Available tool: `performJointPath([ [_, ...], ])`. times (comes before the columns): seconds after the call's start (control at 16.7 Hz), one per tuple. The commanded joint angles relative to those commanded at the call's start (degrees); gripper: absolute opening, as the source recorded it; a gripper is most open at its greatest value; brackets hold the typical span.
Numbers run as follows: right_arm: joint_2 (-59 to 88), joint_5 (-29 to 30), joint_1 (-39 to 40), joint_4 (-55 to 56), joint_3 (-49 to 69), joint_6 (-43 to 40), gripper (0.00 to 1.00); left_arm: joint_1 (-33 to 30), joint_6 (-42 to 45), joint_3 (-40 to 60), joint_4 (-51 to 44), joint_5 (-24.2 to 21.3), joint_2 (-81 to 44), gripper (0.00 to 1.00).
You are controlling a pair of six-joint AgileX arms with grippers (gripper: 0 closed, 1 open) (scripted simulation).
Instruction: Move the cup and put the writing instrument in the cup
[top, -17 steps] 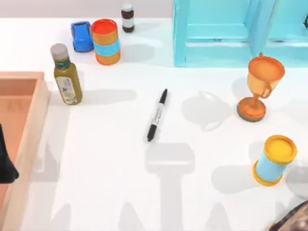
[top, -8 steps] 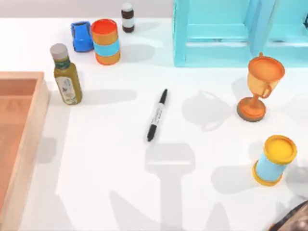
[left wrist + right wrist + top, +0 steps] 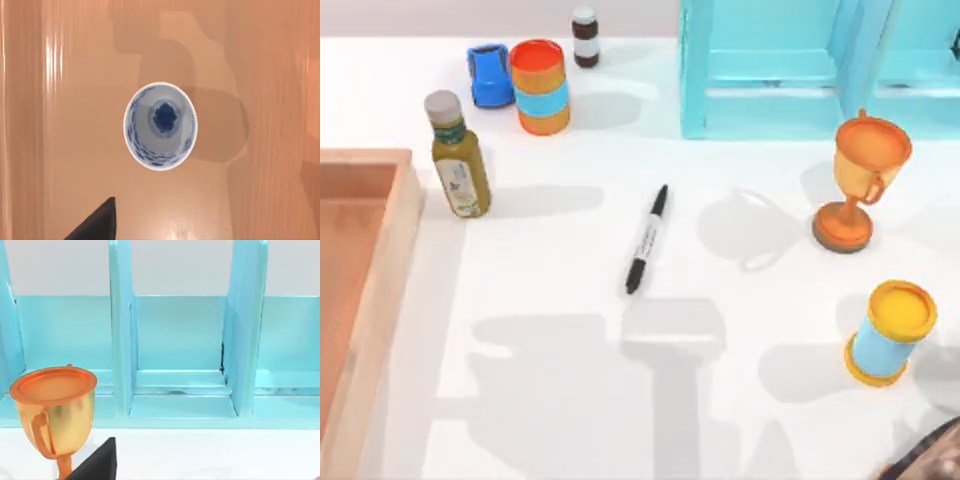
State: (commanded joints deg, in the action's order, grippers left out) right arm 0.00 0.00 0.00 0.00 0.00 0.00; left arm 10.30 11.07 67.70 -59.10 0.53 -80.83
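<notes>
1. White table (image 3: 550, 400) is carrying a teal shelf (image 3: 770, 70) and, at left, a wooden tray (image 3: 380, 290).
2. Cup (image 3: 160, 126) is sitting upright on the tray floor under the left wrist camera; likely rigid, breakable; grip the rim.
3. Marker pen (image 3: 647, 239) is lying mid-table, light, slim; label unreadable.
4. Grippers: cannot tell.

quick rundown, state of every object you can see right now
white cup with blue floral pattern: upright, empty, on wooden tray floor
black marker pen: lying flat on table
olive bottle: upright, capped
orange trophy goblet: upright
yellow-and-blue canister: upright
orange-and-blue canister: upright
small brown bottle: upright, capped
</notes>
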Motion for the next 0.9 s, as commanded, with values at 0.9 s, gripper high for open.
performJointPath([
  [0.9,0.0,0.0,0.0,0.0,0.0,0.0,1.0,2.3,2.6,17.1,-14.0,-0.3,-21.2,1.0],
])
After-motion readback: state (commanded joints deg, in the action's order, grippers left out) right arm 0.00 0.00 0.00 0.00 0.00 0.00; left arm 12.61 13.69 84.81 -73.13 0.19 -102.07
